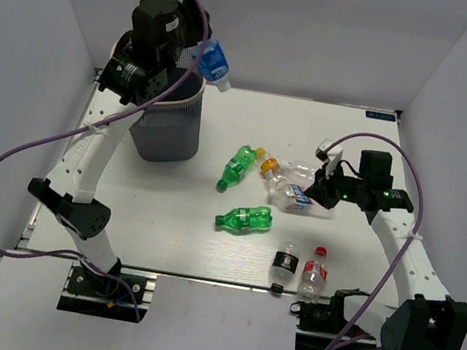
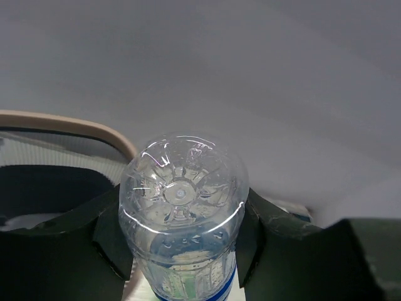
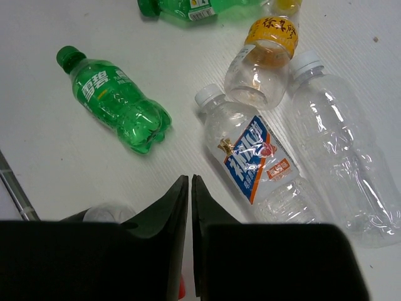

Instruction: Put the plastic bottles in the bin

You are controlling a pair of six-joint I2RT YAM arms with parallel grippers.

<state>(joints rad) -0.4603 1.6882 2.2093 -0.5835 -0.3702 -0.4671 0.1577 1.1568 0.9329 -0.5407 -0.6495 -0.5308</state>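
Note:
My left gripper is shut on a clear bottle with a blue label and holds it high beside the bin's far right rim; its base faces the left wrist camera, with the beige rim to its left. My right gripper is shut and empty, above the table next to a blue-labelled clear bottle. Two green bottles, an orange-capped bottle and a plain clear bottle lie mid-table. A black-labelled bottle and a red-capped bottle lie near the front edge.
The white table's front edge runs just below the two nearest bottles. Grey walls close in the left, right and far sides. A purple cable loops out from the left arm.

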